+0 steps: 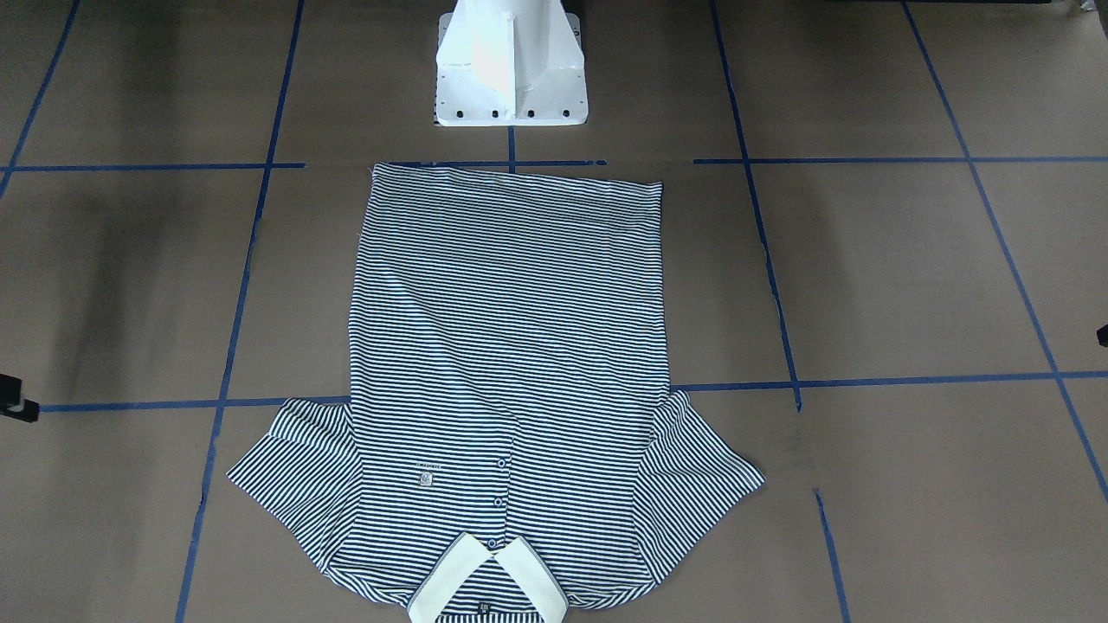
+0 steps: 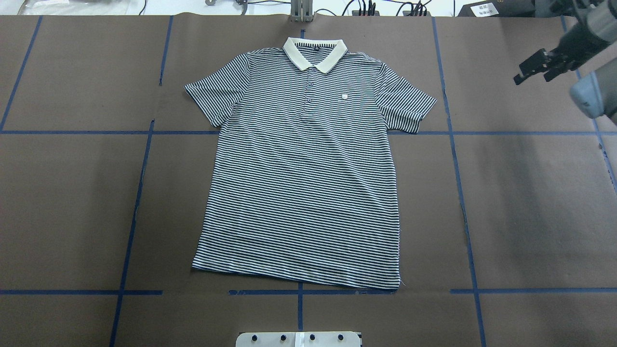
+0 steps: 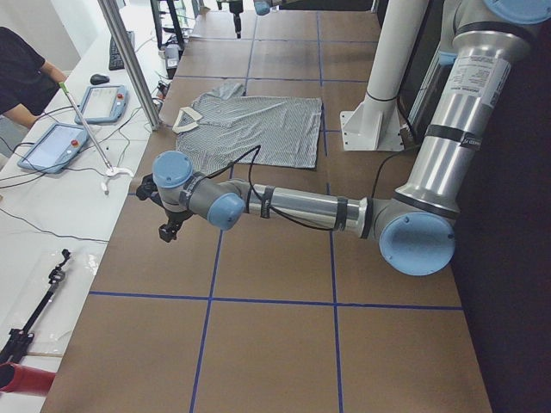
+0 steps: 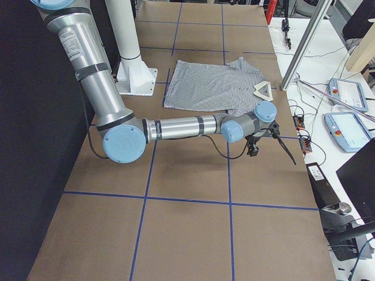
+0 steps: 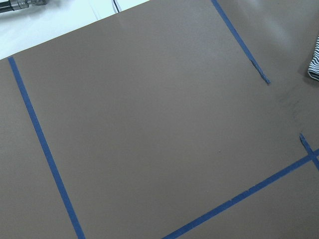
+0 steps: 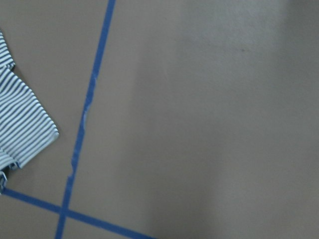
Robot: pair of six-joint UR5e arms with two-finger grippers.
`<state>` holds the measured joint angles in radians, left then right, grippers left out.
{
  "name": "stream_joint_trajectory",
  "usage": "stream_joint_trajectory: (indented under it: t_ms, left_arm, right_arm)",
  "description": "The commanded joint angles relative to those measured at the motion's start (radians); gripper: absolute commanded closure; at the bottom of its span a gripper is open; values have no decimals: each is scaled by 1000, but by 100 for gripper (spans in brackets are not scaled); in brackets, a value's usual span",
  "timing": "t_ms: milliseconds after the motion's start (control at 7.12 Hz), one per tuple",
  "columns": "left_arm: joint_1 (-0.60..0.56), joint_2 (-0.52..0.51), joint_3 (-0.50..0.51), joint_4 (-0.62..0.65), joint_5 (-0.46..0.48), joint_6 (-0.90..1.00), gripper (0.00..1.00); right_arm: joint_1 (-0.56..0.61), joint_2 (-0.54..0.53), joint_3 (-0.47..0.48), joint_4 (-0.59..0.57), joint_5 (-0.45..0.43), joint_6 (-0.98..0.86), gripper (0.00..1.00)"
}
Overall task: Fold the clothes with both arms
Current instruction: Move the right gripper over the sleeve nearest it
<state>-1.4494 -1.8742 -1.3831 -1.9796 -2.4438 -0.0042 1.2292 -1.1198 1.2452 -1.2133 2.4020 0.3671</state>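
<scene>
Shirt (image 2: 303, 168): flat and face up on the table (image 2: 72, 193), straight out from the base (image 2: 299, 339).
Lie: hem (image 2: 296, 278) nearest the base, collar (image 2: 315, 59) farthest from it, both sleeves (image 2: 212, 96) spread out sideways.
Right gripper (image 2: 530, 72): far out to the base's right, level with the collar end, well apart from the shirt. Its jaws look parted and hold nothing (a small, dark shape in the overhead view, so this is a cautious reading).
Left gripper (image 3: 168, 231): far out to the base's left, above bare table and well apart from the shirt. I cannot tell how its jaws stand.
Progress: by the look of it, no fold has been made and neither arm has hold of the cloth.
Handling: probably light, soft knit that droops and drags rather than keeping its shape. The collar looks like the one firmer part.
Hold: likely best taken at matching points on both sides, a sleeve or shoulder edge or the two hem corners, each pinch low enough to catch both layers.
Risk: uneven lifting could skew the stripes or bunch the body toward the base (thin cloth can also slip from a shallow pinch).
</scene>
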Motion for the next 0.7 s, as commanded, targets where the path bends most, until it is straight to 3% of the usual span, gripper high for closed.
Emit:
stream_joint_trajectory:
  t_ms: [0,421,562]
  left_arm:
    - [1,-9,4,-15,3,-32,0]
    - [1,-13,1,-18,3,-69,0]
    - [1,-14,-1,-19,2,-85,0]
  right_arm:
    - [-155,113,-42,107,-210,266,0]
    - [-253,201,-182,248,-280,427,0]
    - [-258,206,-187,245,-284,434,0]
